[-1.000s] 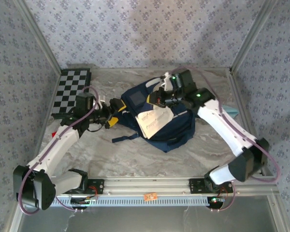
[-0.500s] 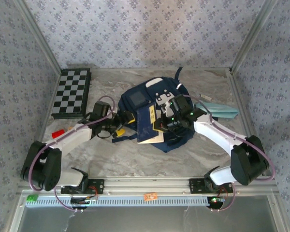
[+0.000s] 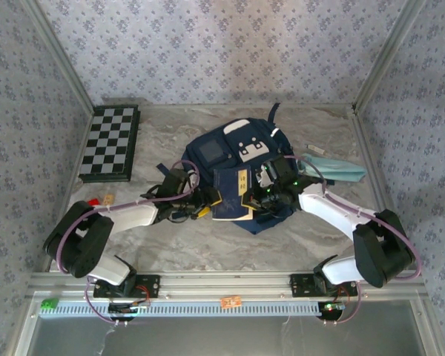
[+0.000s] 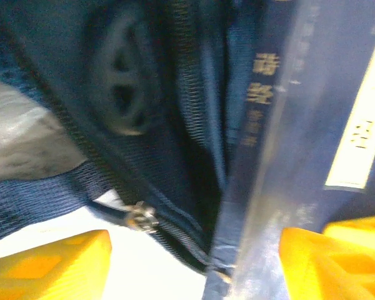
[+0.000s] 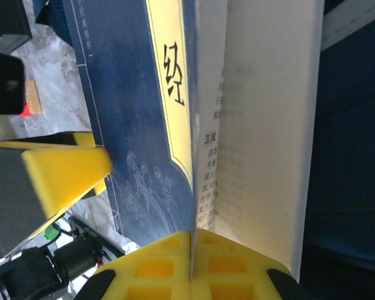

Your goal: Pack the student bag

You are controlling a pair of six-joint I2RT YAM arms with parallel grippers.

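The right gripper's (image 5: 190,250) yellow fingers (image 5: 156,269) are pressed together on the cover of a dark blue book (image 5: 134,125). The cover is pinched thin between them, and the white pages hang open just beside. The left gripper (image 4: 194,250) has its two yellow fingers (image 4: 50,265) standing apart at the book's spine side. One finger is close against the spine and the other is clear of it, so nothing is clamped there. Past those fingers I see the bag's zip and a metal zipper pull (image 4: 140,217) beside the spine.

From above, the two grippers face each other across the book, which lies on the near part of the student bag (image 3: 265,219). The bag lies flat in the middle of the marbled table (image 3: 208,245), between the two arms. A chessboard (image 3: 110,142) lies well off to the left, and a light-blue pouch (image 3: 335,167) lies just to the bag's right.
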